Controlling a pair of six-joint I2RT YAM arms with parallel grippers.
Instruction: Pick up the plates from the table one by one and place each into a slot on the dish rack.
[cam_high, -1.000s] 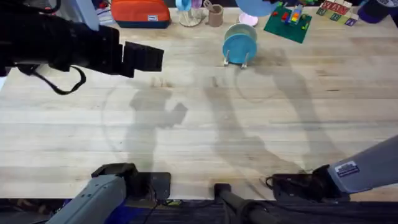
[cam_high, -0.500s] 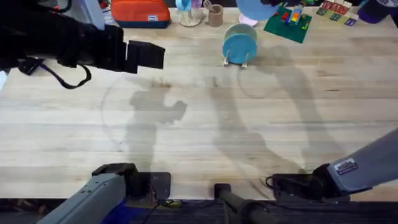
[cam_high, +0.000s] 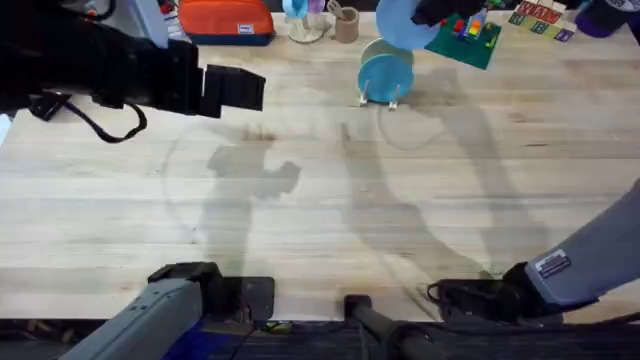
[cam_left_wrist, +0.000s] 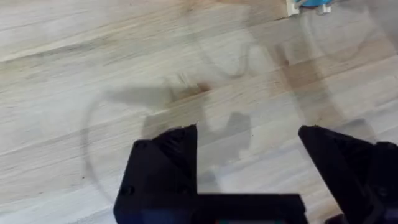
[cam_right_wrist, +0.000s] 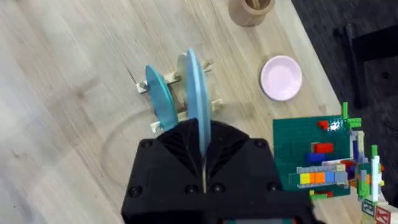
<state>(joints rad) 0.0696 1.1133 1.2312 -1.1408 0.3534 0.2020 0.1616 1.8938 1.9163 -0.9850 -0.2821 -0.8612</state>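
The dish rack (cam_high: 381, 98) stands at the table's (cam_high: 320, 210) far middle. A blue plate (cam_high: 385, 74) is upright in one slot and a paler plate (cam_high: 384, 47) stands behind it. My right gripper (cam_high: 441, 10) hovers just above and behind the rack, shut on another light blue plate (cam_high: 400, 24). In the right wrist view this held plate (cam_right_wrist: 196, 93) is edge-on between the closed fingers, over the rack (cam_right_wrist: 211, 104) and beside the racked blue plate (cam_right_wrist: 159, 99). My left gripper (cam_high: 238, 90) hangs high over the table's left side, open and empty (cam_left_wrist: 249, 134).
Along the far edge are an orange pouch (cam_high: 226, 20), a wooden cup (cam_high: 346, 24), a small pink dish (cam_right_wrist: 281, 78) and a green brick baseplate (cam_high: 462, 38). Bare wooden tabletop spreads in front of the rack.
The right gripper has carried the light blue plate down and nearer to the rack. The left arm shifted slightly right a second ago and has held still since.
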